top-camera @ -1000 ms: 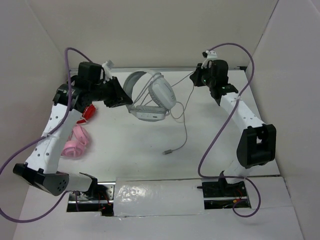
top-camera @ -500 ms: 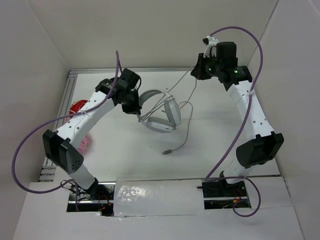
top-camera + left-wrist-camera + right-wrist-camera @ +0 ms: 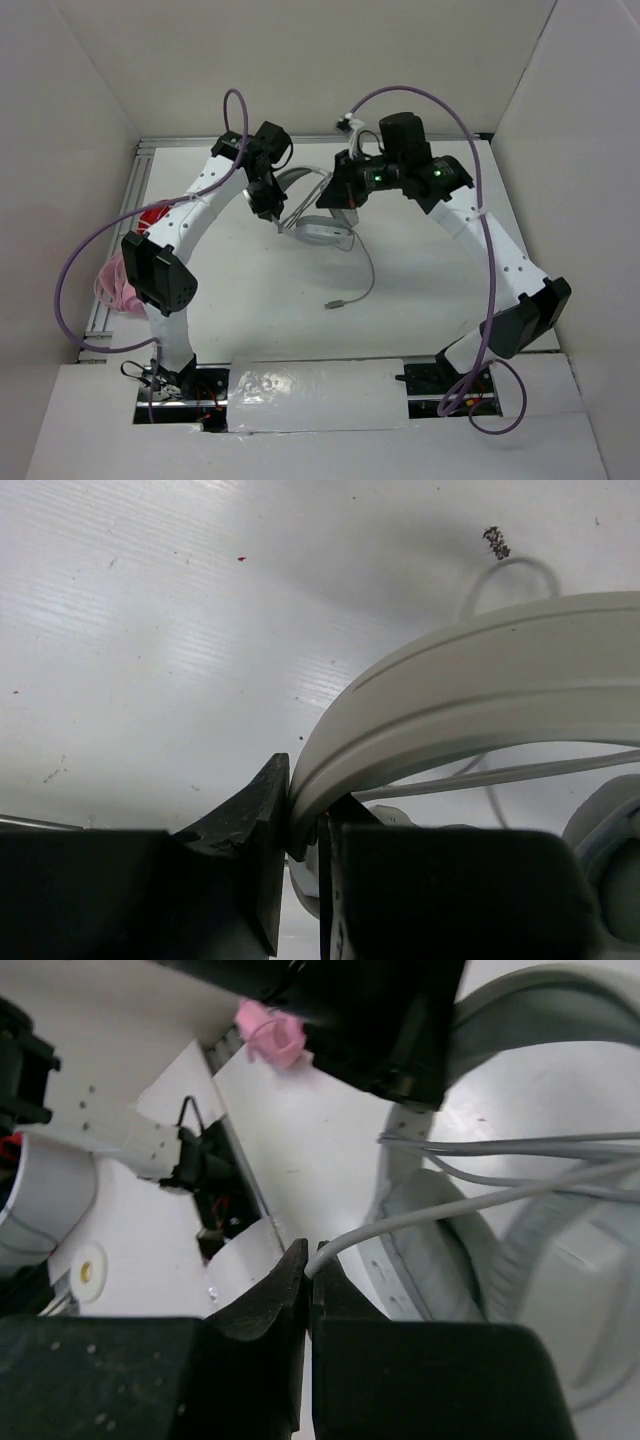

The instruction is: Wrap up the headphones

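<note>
The grey-white headphones [image 3: 315, 232] hang above the table's middle back. My left gripper [image 3: 272, 213] is shut on their headband [image 3: 470, 680]. My right gripper [image 3: 338, 195] is shut on the thin grey cable [image 3: 470, 1205], right over an ear cup [image 3: 440, 1250]. Turns of cable cross the headband in the right wrist view. The free cable end [image 3: 335, 304] trails down onto the table with its plug. The two grippers are close together on either side of the headphones.
Pink headphones [image 3: 115, 285] lie at the left edge beside the left arm, and a red item [image 3: 152, 213] shows behind it. White walls close in the back and both sides. Purple arm cables loop above both arms.
Both grippers have moved toward the centre and toward each other. The right gripper has swung left with the cable to over the headphones. The headphones have turned and shifted slightly.
</note>
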Tool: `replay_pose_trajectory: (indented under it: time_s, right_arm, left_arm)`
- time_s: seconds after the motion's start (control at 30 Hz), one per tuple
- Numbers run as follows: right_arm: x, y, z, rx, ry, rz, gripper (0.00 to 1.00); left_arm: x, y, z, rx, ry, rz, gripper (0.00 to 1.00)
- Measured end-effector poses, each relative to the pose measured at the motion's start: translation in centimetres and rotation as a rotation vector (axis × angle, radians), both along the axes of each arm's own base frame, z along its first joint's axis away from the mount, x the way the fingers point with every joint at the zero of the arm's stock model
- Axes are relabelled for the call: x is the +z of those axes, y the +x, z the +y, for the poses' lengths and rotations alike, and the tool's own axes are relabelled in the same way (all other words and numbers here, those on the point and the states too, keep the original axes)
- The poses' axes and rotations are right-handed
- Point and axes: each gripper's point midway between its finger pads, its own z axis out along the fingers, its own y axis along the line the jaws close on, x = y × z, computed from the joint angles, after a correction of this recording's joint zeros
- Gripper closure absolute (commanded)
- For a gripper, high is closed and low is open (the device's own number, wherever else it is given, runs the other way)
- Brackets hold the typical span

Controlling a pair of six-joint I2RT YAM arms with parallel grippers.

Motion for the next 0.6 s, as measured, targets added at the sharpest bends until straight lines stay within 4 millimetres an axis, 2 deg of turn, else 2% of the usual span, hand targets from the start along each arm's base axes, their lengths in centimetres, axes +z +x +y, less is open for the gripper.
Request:
replay_pose_trajectory:
  time_s: [0.1, 0.27, 0.33, 0.53, 0.6]
  right_arm:
    - [-0.9, -2.4, 3.0, 0.118, 0.011, 0.035, 1.0]
    - [-3.4, -4.2, 5.6, 0.194, -0.039, 0.019, 0.86]
    - [-4.7, -4.5, 6.6, 0.189, -0.079, -0.025, 0.83]
    - [-10.2, -6.0, 9.2, 0.101, -0.23, -0.184, 0.83]
    - [-10.8, -6.1, 9.7, 0.078, -0.254, -0.223, 0.84]
  left_arm:
    - [0.8, -0.3, 0.1, 0.023, -0.008, 0.002, 1.0]
    - [1.4, -1.2, 0.5, 0.048, -0.003, 0.028, 1.0]
    - [1.8, -1.4, 0.6, 0.05, -0.007, 0.03, 1.0]
    - [3.1, -1.7, 0.7, 0.075, -0.039, 0.006, 1.0]
    - [3.4, -1.7, 0.8, 0.091, -0.049, -0.002, 1.0]
